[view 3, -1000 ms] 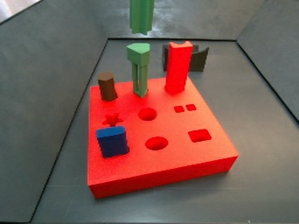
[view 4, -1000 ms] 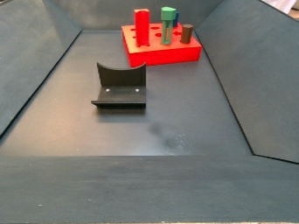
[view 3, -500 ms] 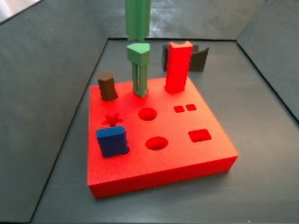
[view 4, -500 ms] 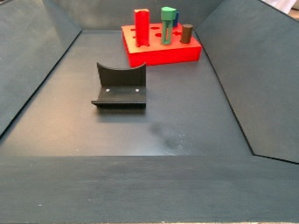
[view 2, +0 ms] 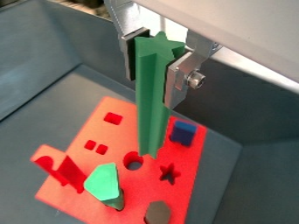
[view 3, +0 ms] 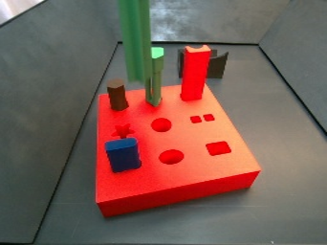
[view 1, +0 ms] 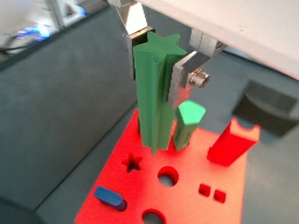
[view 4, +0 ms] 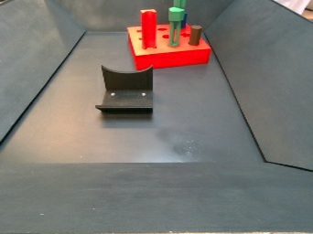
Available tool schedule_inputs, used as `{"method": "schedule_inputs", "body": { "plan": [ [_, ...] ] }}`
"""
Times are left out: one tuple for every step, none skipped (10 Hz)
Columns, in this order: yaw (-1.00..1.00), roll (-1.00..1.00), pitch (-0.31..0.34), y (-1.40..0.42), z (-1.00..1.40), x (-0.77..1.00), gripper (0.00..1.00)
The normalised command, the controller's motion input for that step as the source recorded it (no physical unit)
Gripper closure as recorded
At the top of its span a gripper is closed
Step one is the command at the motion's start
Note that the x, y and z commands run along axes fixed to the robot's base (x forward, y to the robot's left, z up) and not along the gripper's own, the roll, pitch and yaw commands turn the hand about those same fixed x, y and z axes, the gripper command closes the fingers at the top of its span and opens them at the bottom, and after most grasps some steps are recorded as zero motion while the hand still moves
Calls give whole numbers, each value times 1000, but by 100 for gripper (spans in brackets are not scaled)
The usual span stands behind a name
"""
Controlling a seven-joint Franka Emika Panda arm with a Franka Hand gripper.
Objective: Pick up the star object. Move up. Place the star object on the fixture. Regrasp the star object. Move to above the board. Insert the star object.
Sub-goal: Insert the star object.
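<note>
My gripper is shut on the upper end of the star object, a long green peg that hangs upright from the silver fingers. In both wrist views its lower end hangs over the red board, near the star hole and the round hole. In a side view the star object comes down from above the frame, over the board; the gripper itself is out of sight there. The dark fixture stands on the floor away from the board.
On the board stand a green peg with a flat top, a tall red post, a short brown cylinder and a blue block. Grey walls enclose the floor.
The star object has come down from the top of the side view and shifted left, toward the brown cylinder's side of the board. Nothing on the board moved.
</note>
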Motion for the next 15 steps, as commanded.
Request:
{"method": "schedule_inputs", "body": {
  "plan": [
    [-854,-101,-121,0,-631,-257,100],
    [-766,-84,-141,0,-640,-331,100],
    [-626,-64,-180,-26,-660,-417,100],
    [-283,129,-157,-206,-489,-374,100],
    [-63,337,-73,-266,-414,-211,100],
    [0,314,-99,-246,-431,-163,100],
    [34,236,-106,-120,-397,-63,100],
    [63,254,-61,-74,-351,0,100],
    [0,193,-27,-49,-337,49,100],
    [0,129,-24,-20,-317,11,100],
    [0,14,-30,-3,-237,0,100],
    [0,0,-26,0,-200,0,100],
    [0,-49,-4,-3,-140,57,100],
    [14,-176,0,0,-131,180,100],
    [83,-210,0,0,-134,183,100]
  ]
}}
